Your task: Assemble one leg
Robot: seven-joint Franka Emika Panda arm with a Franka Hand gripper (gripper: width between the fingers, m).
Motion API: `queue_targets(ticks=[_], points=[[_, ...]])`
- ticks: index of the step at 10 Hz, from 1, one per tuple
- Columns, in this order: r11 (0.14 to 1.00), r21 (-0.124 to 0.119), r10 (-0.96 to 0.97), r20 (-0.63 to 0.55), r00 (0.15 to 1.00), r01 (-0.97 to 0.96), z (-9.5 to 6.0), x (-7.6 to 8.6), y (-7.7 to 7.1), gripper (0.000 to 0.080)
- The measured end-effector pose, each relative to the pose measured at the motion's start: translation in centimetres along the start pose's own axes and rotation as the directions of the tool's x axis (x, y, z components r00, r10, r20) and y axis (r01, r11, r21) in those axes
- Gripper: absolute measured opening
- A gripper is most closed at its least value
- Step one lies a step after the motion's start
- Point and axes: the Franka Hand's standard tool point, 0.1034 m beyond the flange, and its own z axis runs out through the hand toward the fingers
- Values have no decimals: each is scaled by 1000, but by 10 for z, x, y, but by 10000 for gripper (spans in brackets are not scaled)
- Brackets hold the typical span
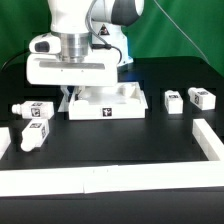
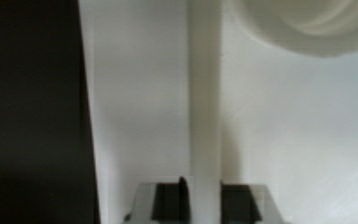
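Note:
My gripper (image 1: 76, 56) is shut on the edge of the large flat white square panel (image 1: 60, 70) and the panel still rests low near the back of the table. In the wrist view the gripper (image 2: 206, 203) has the panel's thin edge (image 2: 206, 110) between its dark fingers (image 2: 169, 203), and a round corner socket (image 2: 322, 28) shows on the panel. Two legs lie at the exterior view's left (image 1: 33, 108) (image 1: 36, 136), and two more at its right (image 1: 173, 101) (image 1: 203, 97). All are short white pegs with square tags, and none is held.
One tag shows on the front edge of the held panel. A low white rim (image 1: 211, 143) runs along the exterior view's right and front edge (image 1: 60, 181). The table is black, with a green backdrop behind.

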Motion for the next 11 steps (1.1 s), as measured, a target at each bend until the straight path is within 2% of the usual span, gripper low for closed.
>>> queue_targets(ticks=[1, 2, 3, 4, 5, 6, 8, 9, 11], points=[[1000, 26, -2, 14, 1000, 2, -10, 6, -10, 61], [998, 62, 9, 44, 999, -12, -24, 18, -21, 55], [995, 92, 20, 60, 998, -26, -42, 37, -27, 55], [993, 107, 36, 67, 997, -43, -54, 58, -29, 55], [993, 111, 38, 63, 997, -45, -62, 79, -29, 55], [993, 107, 37, 56, 998, -43, -64, 95, -26, 55], [995, 99, 15, 38, 999, -19, -68, 122, -28, 55], [996, 93, -8, 39, 999, 4, -67, 119, -35, 55], [996, 93, -6, 45, 999, 2, -64, 117, -34, 55]])
